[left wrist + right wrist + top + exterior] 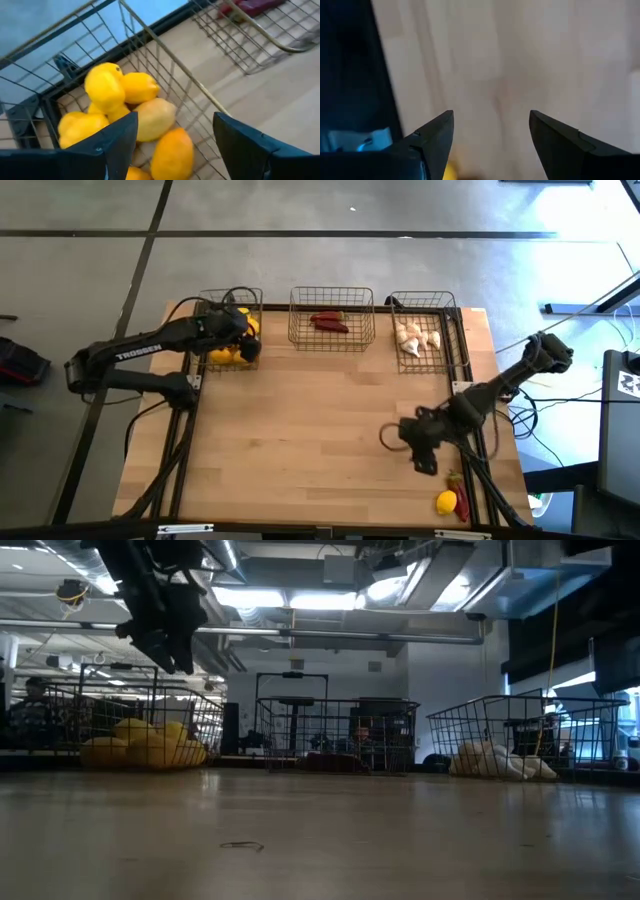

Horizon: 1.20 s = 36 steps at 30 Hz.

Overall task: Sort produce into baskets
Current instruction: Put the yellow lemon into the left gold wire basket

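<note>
The wooden table (300,430) carries three wire baskets along its far edge, and the sorting looks nearly finished. The left basket (205,308) holds a heap of lemons (125,100), the middle basket (331,320) holds red chili peppers (330,322), and the right basket (428,330) holds garlic bulbs (417,338). What seems left lies at the near right corner of the table: one loose lemon (446,502) with a red chili pepper (459,498) just beside it. The left gripper (172,137) hangs over the lemon basket with its fingers spread and nothing between them. The right gripper (490,132) hovers over bare wood near those last two items, fingers likewise spread and empty, apparently about to collect one.
</note>
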Each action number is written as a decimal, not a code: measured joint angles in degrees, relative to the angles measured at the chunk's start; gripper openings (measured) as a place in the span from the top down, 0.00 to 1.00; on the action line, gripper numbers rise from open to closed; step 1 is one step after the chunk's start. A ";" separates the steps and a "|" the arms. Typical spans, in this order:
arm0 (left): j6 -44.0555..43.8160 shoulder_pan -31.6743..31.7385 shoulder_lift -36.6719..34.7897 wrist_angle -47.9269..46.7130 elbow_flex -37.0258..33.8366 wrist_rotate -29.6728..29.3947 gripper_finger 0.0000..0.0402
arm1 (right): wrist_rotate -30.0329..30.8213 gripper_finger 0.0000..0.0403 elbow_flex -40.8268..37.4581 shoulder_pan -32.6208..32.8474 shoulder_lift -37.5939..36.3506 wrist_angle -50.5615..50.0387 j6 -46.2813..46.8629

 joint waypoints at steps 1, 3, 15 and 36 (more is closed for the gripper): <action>-0.83 -0.88 -0.04 -0.02 0.00 0.00 0.37 | -0.25 0.36 0.00 1.66 -0.02 -0.19 2.30; -2.36 -2.88 -0.02 -0.04 0.00 0.00 0.37 | -1.06 0.36 0.00 4.99 -0.02 -1.09 7.02; -8.87 -12.37 0.02 -0.02 0.00 0.01 0.37 | -12.09 0.36 -0.98 23.32 7.36 -0.62 25.44; -8.97 -15.02 0.05 0.02 0.00 -1.07 0.37 | -7.13 0.36 -0.93 30.81 17.00 9.01 18.86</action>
